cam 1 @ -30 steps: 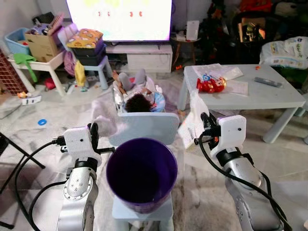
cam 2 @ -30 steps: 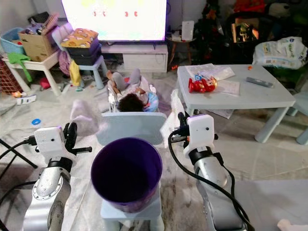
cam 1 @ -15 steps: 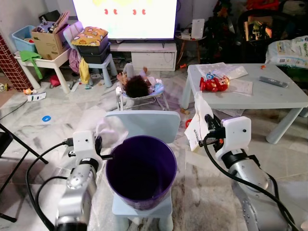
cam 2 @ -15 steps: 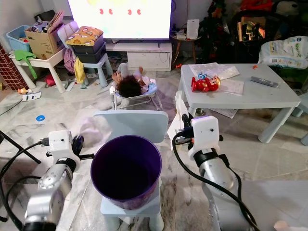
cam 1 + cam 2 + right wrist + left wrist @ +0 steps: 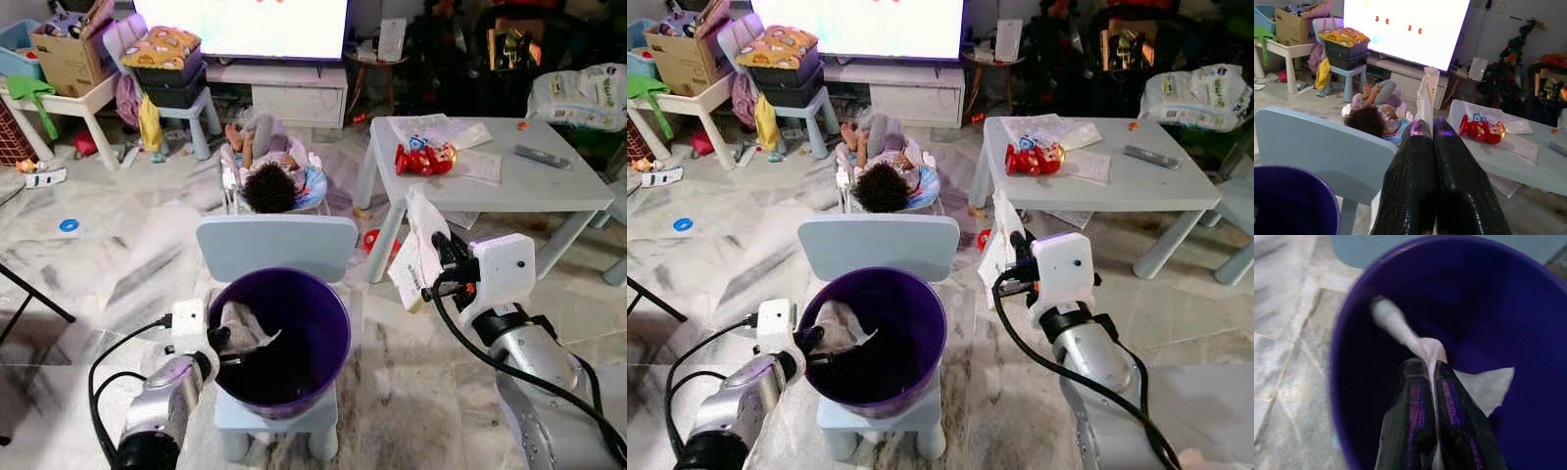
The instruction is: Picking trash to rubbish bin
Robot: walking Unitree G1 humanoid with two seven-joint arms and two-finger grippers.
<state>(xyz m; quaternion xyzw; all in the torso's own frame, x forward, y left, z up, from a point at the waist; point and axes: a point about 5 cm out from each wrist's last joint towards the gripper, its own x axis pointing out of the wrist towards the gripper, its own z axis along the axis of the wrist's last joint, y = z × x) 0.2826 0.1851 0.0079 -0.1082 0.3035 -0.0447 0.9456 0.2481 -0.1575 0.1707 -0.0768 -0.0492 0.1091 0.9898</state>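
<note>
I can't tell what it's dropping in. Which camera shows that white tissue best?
The left wrist view: the crumpled white tissue sits pinched in the left pincer inside the purple plastic bin. Both eye views show it smaller.

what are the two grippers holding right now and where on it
The left gripper pinches a white tissue at a bunched middle fold, inside the purple bin. The right gripper pinches a white paper piece near its lower part.

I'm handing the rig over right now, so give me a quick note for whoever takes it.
Left gripper: shut on a white tissue, inside the purple bin that stands on the small blue chair.
Right gripper: shut on a white paper wrapper, held right of the bin, above the floor.
Done: both pieces picked up.
Left: release the tissue into the bin, then bring the wrapper over and drop it.
</note>
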